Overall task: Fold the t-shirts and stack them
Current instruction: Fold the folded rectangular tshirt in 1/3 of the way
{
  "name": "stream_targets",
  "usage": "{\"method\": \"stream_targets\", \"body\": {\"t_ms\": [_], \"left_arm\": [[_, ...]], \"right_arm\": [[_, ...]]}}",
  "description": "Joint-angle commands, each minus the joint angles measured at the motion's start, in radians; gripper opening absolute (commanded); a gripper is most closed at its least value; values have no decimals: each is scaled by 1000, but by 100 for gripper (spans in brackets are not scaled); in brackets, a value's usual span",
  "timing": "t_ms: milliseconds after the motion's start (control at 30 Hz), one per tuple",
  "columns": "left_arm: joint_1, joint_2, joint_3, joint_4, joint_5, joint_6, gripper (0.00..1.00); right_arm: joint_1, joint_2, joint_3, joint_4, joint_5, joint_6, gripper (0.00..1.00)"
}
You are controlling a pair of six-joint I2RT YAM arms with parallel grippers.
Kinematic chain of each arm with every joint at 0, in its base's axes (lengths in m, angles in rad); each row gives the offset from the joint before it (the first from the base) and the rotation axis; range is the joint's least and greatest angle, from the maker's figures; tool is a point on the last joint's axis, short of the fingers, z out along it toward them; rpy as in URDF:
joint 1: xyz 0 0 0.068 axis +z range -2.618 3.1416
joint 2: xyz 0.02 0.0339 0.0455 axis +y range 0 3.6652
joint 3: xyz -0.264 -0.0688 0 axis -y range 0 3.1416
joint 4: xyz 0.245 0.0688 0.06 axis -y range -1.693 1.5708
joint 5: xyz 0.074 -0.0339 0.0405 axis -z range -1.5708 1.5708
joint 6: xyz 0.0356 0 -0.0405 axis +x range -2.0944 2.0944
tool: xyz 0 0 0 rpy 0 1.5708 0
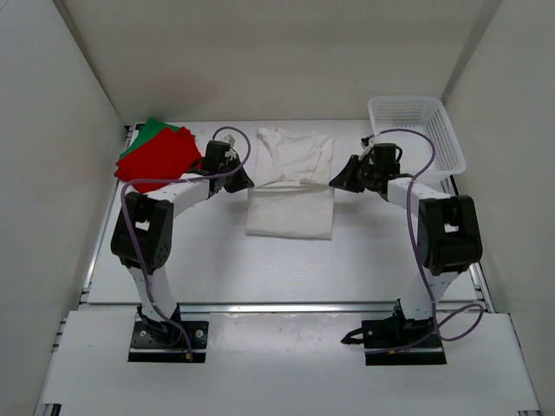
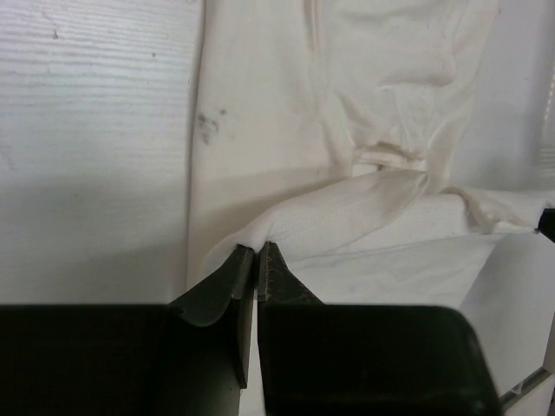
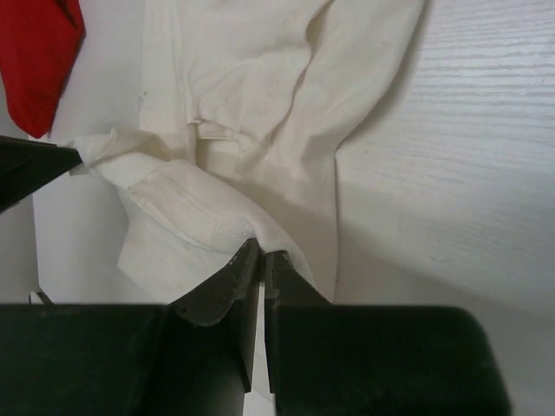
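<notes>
so my left pincer (image 2: 257,250) and right pincer (image 3: 261,252) each pinch a side of the white t-shirt (image 1: 290,212), lengthways between them.

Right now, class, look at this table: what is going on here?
Both arms are mid-fold on the white t-shirt. The left end effector and right end effector each pinch an edge of it, lifted off the table. The red t-shirt lies folded on the green t-shirt at the far left.

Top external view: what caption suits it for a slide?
Left gripper and right gripper pinch the white t-shirt mid-fold; red t-shirt lies on green t-shirt far left.
</notes>
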Motion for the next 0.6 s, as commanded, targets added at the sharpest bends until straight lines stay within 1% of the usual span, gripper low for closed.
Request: {"method": "stream_targets", "body": {"t_ms": [0, 67, 100, 133, 200, 233, 300, 333, 367, 433, 467, 500, 533, 567], "left_arm": [[15, 29, 88, 37, -1, 6, 7], [26, 64, 110, 49, 18, -5, 12], [30, 72, 128, 50, 24, -10, 17], [30, 83, 139, 56, 40, -16, 23], [36, 78, 151, 50, 24, -20, 32], [46, 57, 141, 58, 19, -25, 38], [59, 13, 104, 98, 22, -54, 47], [67, -5, 67, 125, 28, -68, 47], [67, -53, 42, 168, 30, -82, 46], [49, -123, -68, 210, 33, -103, 44], [29, -170, -140, 252, 34, -124, 44], [18, -216, -178, 305, 39, -132, 44], [-3, -250, -242, 329, 35, -144, 44], [-35, -265, -295, 346, 28, -154, 43]], "right_arm": [[-21, 50, 65, 10, -3, -30, 0], [-24, 85, 114, -10, 0, -35, 0], [-22, 101, 116, -13, -3, -33, 2], [-24, 108, 131, -4, -2, -35, 3], [-19, 116, 151, -3, -2, -26, 13], [-33, 116, 155, 3, -20, -26, 15], [-41, 89, 175, -17, -12, -24, 19], [-39, 60, 165, -22, -3, -26, 21], [-35, 38, 146, -19, 8, -27, 23], [-15, -43, 96, -19, 50, -42, 29], [7, -80, 41, 2, 69, -38, 27], [15, -106, 13, 15, 75, -42, 26], [42, -135, -43, 30, 81, -41, 22], [77, -155, -90, 33, 110, -44, 15]]}}
